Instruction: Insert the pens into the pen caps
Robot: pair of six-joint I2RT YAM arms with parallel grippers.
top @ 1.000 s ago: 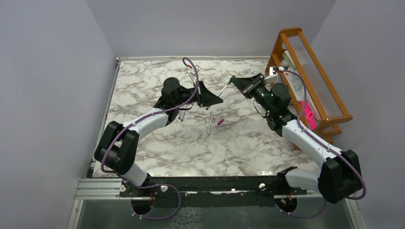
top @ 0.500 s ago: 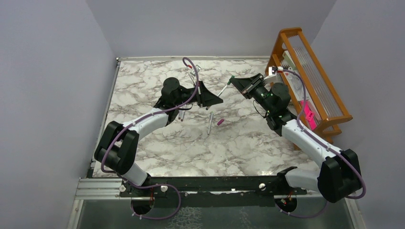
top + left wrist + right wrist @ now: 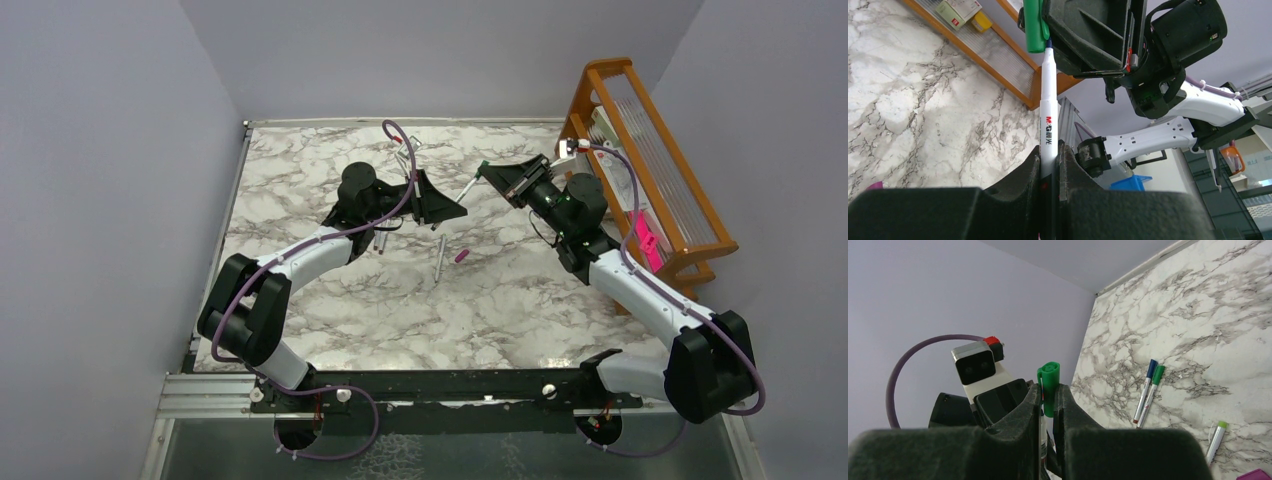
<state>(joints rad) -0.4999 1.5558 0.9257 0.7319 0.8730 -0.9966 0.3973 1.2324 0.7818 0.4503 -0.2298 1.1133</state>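
My left gripper [image 3: 452,212] [image 3: 1049,152] is shut on a white-grey pen [image 3: 1047,100] [image 3: 467,187] that points at the right gripper. My right gripper [image 3: 497,173] [image 3: 1048,390] is shut on a green pen cap [image 3: 1049,382] [image 3: 1035,25] [image 3: 483,166]. The pen's dark tip sits at the cap's open end. Both are held above the table's middle. Another pen [image 3: 439,258] lies on the marble beside a magenta cap [image 3: 462,256]. Two capped pens, blue [image 3: 1146,387] and green [image 3: 1154,387], lie side by side. No blue cap lies loose in view.
A wooden rack [image 3: 640,150] stands at the right edge with a bright pink object [image 3: 645,240] on it. A lime-ended pen [image 3: 1215,440] lies on the marble. More pens [image 3: 380,240] lie under the left arm. Grey walls close in the table.
My right gripper has shifted slightly left with the green cap, closing on the pen's tip. The left arm has hardly moved.
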